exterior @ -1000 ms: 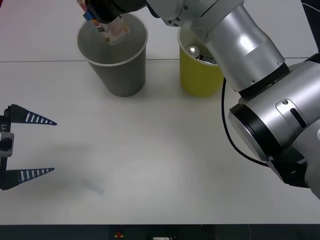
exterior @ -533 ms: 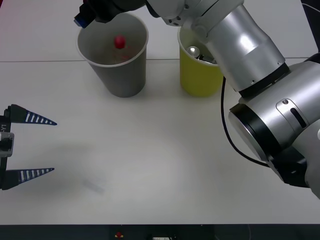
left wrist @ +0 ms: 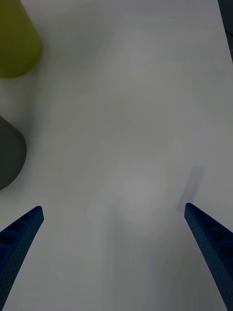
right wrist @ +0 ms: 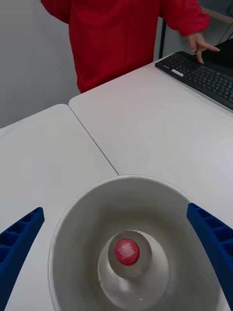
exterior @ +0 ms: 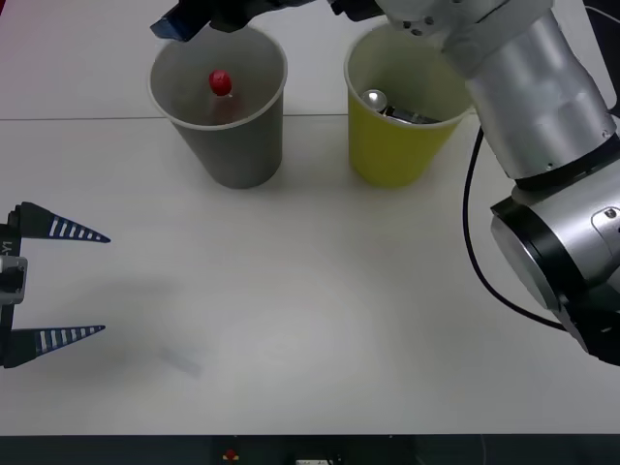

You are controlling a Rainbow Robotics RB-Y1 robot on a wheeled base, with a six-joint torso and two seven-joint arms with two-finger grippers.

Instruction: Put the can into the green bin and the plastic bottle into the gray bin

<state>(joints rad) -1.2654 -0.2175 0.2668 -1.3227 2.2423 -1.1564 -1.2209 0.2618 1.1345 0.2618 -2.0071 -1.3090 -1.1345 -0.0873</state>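
The plastic bottle [exterior: 221, 82] stands upright inside the gray bin [exterior: 237, 145], its red cap up. From the right wrist view I look straight down on that cap [right wrist: 126, 251] at the bottom of the gray bin [right wrist: 77, 228]. My right gripper [exterior: 208, 15] hangs open just above the bin's far rim, holding nothing. The can [exterior: 374, 97] lies inside the green bin [exterior: 387, 150], to the right of the gray one. My left gripper [exterior: 58, 283] rests open at the table's left edge, far from both bins.
The two bins stand side by side at the back of the white table [exterior: 310, 310]. Beyond them is a second table with a black keyboard [right wrist: 204, 77] and a person in red. The left wrist view shows the green bin [left wrist: 14, 39] and gray bin [left wrist: 7, 155] off to one side.
My right gripper has opened and let go of the bottle, which dropped into the gray bin. The right arm has lifted and drawn back, uncovering the green bin. The left arm stayed still.
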